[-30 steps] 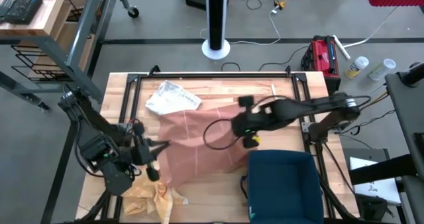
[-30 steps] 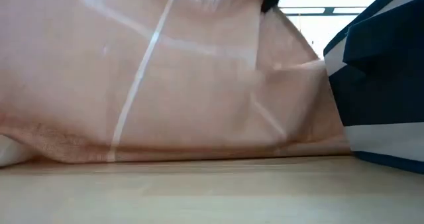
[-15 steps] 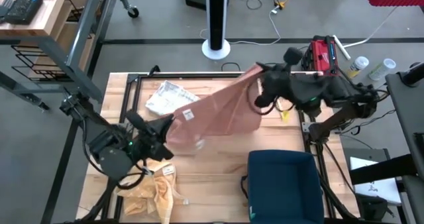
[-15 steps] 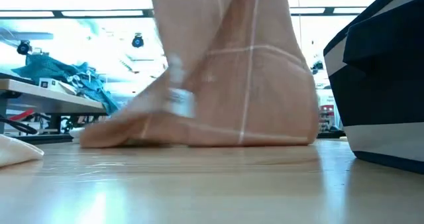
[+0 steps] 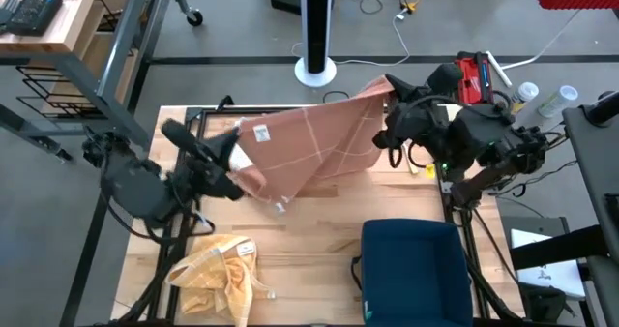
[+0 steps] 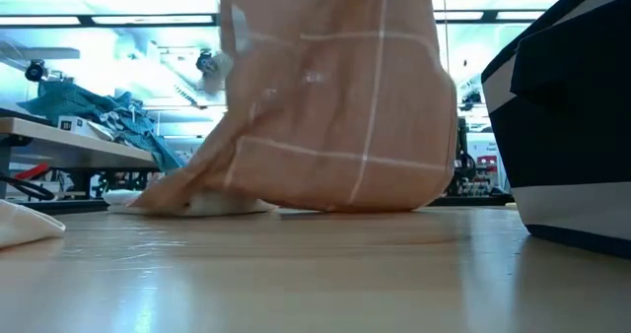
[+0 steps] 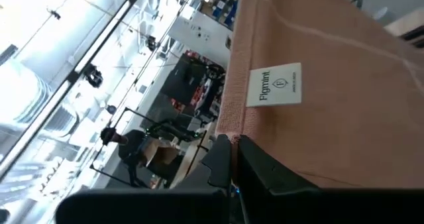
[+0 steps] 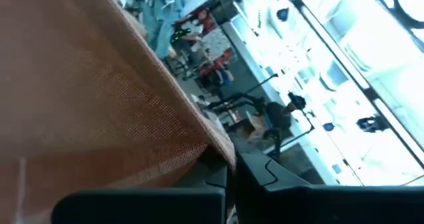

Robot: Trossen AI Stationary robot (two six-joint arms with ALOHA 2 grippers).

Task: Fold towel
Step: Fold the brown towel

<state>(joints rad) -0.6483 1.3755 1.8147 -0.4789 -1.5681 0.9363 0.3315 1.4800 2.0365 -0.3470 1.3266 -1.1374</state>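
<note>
A salmon towel (image 5: 309,143) with pale grid lines hangs stretched between my two grippers above the table's far half. My left gripper (image 5: 232,161) is shut on its left end, and my right gripper (image 5: 390,95) is shut on its right end, higher and nearer the far edge. In the low view the towel (image 6: 335,106) hangs as a broad sheet. Its bottom fold (image 6: 325,203) rests on the wooden table (image 6: 315,274). A white label (image 7: 275,85) is sewn near the hem at the left end. My left gripper pinches the towel's hemmed edge (image 7: 232,128) between its two fingers, just below the label. The fingers point about level, from the table's left. The cloth runs away from them in a smooth sheet. My right gripper pinches a corner of the towel (image 8: 211,148) between its two fingers, coming about level from the table's right. The towel falls away from the corner and slopes down toward the other gripper.
A dark blue bin (image 5: 416,269) stands at the near right of the table. A crumpled yellow cloth (image 5: 218,269) lies at the near left. Something white (image 6: 212,205) lies on the table behind the towel. A black frame (image 5: 309,111) runs along the far edge.
Both grippers have risen and tipped up to level, the right one also moving toward the far right, the left one toward the far edge. The towel, which was already held partly off the table, has been pulled up into a hanging sheet. Only its lowest part stays on the table.
</note>
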